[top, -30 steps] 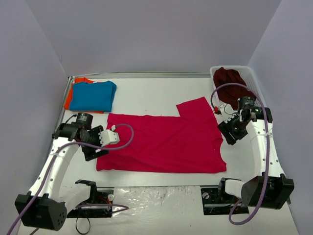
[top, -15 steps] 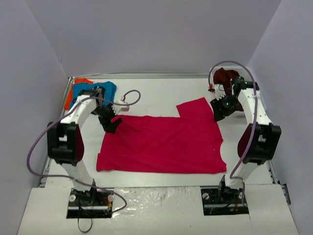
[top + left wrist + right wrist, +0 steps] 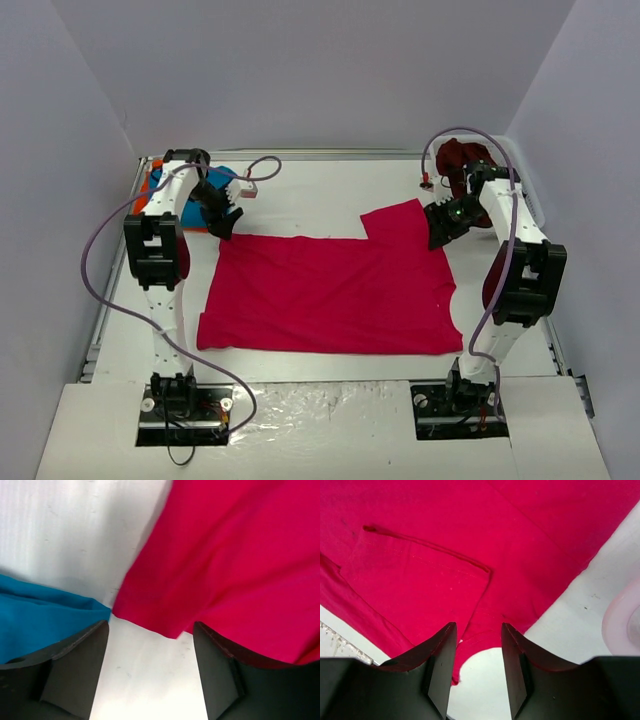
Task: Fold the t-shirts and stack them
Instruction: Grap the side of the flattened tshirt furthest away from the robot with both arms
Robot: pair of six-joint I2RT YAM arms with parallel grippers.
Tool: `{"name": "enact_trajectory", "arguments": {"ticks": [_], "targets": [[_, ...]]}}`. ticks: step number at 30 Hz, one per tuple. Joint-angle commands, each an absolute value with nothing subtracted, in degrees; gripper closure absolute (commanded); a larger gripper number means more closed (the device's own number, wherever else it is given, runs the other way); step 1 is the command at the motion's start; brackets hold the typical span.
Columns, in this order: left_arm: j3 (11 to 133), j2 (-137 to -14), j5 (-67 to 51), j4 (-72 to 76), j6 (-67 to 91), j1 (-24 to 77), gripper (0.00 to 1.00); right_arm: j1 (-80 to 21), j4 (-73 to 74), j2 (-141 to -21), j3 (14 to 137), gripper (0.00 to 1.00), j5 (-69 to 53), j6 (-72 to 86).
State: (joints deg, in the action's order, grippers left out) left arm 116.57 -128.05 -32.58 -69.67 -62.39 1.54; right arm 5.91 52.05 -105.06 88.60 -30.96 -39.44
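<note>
Nearest the arm bases, the crimson-pink t-shirt [image 3: 330, 290] lies spread flat on the white table [image 3: 320, 190], its near hem straight and one sleeve projecting at the far right. At the shirt's far left corner the left gripper [image 3: 150, 630] is positioned low with its fingers apart, the corner of the cloth lying between them, unclamped. At the far right the right gripper [image 3: 477, 630] stands over the sleeve area, fingers parted by a narrower gap, a curved cloth edge showing below that gap; no clamping is evident. Beyond the left gripper, the blue t-shirt [image 3: 40, 625] lies just beside the pink corner, resting on the orange t-shirt [image 3: 142, 205]. At the far right, the dark maroon t-shirt [image 3: 458, 158] sits in the white mesh basket [image 3: 518, 160].
</note>
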Motion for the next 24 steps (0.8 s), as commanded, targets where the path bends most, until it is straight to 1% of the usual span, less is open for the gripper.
{"name": "enact_trajectory", "arguments": {"ticks": [1, 4, 6, 7, 8, 9, 11, 12, 14, 16, 17, 18, 21, 24], "targets": [[122.51, -129.90, -40.33, -83.23, -62.85, -1.65, 0.34, 5.45, 53.00, -105.47, 88.42, 0.63, -31.82, -38.23], [119.81, -128.33, -43.41, -83.33, -61.00, -2.72, 0.36, 5.36, 52.38, -105.47, 87.54, 0.64, -31.20, -37.71], [115.06, -125.78, -43.94, -80.78, -58.71, -2.99, 0.37, 5.36, 52.03, -105.47, 87.28, 0.64, -31.11, -37.44], [113.57, -124.90, -44.38, -79.90, -57.84, -3.08, 0.35, 5.27, 51.94, -105.56, 87.19, 0.64, -31.29, -37.35], [110.68, -124.02, -44.56, -78.07, -55.83, -3.25, 0.35, 5.36, 51.86, -105.56, 87.10, 0.64, -31.29, -37.27], [109.52, -122.62, -44.65, -74.39, -51.37, -3.60, 0.35, 5.27, 51.77, -105.64, 87.01, 0.64, -31.38, -37.27], [107.94, -121.56, -46.22, -72.69, -48.79, -4.22, 0.35, 5.19, 51.59, -105.73, 86.84, 0.65, -31.29, -37.18], [106.36, -120.68, -47.01, -69.81, -44.43, -4.48, 0.35, 5.27, 51.50, -105.73, 86.66, 0.65, -31.29, -37.09], [105.21, -120.06, -48.33, -68.56, -42.46, -4.92, 0.35, 5.19, 51.07, -105.73, 85.96, 0.65, -30.94, -37.00], [102.94, -119.09, -48.95, -64.79, -38.33, -5.10, 0.43, 5.01, 50.80, -105.56, 85.61, 0.66, -31.03, -37.00], [102.31, -118.92, -48.96, -63.38, -36.93, -5.10, 0.44, 5.01, 50.54, -105.56, 85.43, 0.66, -31.03, -37.09], [101.78, -118.65, -48.96, -60.24, -33.78, -5.10, 0.44, 5.01, 50.45, -105.47, 85.17, 0.66, -31.03, -37.09], [99.67, -118.30, -47.55, -53.38, -27.63, -5.62, 0.39, 4.83, 50.10, -105.56, 84.64, 0.66, -31.11, -37.09], [98.88, -118.74, -46.93, -48.79, -22.51, -6.50, 0.39, 4.75, 49.83, -105.73, 84.29, 0.66, -31.03, -37.09]]}}
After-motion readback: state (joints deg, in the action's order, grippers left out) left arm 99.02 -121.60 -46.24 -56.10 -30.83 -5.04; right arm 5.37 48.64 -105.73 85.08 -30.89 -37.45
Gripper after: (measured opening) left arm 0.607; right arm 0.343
